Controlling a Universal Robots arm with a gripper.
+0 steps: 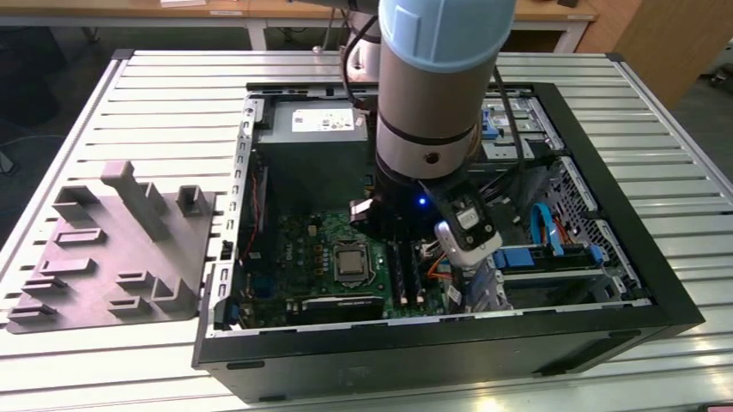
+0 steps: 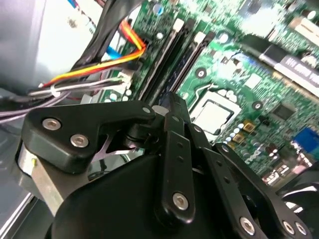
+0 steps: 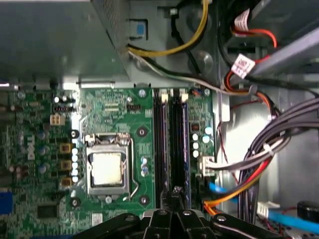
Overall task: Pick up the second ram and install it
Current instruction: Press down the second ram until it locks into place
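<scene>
Black gripper (image 3: 174, 211) hung low over the green motherboard (image 3: 112, 109), its fingers close together at the end of the memory slots (image 3: 172, 144); I could not tell if they held anything; the second ram (image 3: 184, 144) seemed to sit in its slot already, just beside the chip socket (image 3: 107, 169); its long side ran along the slots, toward the power supply box (image 1: 311, 129); whether it was pushed fully in, I could not tell.

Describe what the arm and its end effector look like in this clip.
The arm is silver-grey with a light-blue joint cap; a small blue light glows near its wrist. The end effector is matte black, built of bolted linkage bars with silver screw heads.
</scene>
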